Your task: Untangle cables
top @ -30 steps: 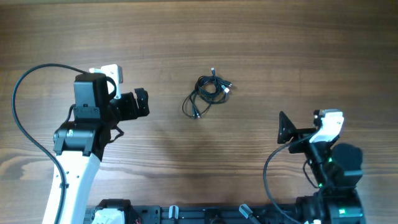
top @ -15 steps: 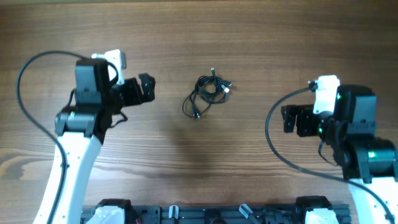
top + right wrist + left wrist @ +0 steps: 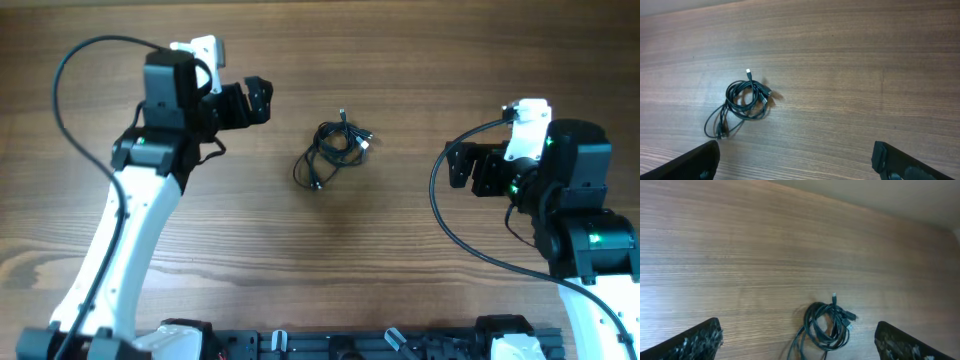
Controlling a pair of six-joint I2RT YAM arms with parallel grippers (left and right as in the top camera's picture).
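The cables lie as a small black bundle of loops with small silvery tips on the wooden table, near its middle. They also show in the left wrist view and the right wrist view. My left gripper is open and empty, up and to the left of the bundle, clear of it. In its wrist view the bundle lies between the spread fingertips, further ahead. My right gripper is open and empty, well to the right of the bundle.
The wooden table stretches round the bundle. Thick black arm cables arc beside the left arm and the right arm. The arm bases and a black rail sit along the front edge.
My left gripper has moved up and to the right, closer to the bundle. My right arm has risen and moved away from the table's front edge. The cables have not moved.
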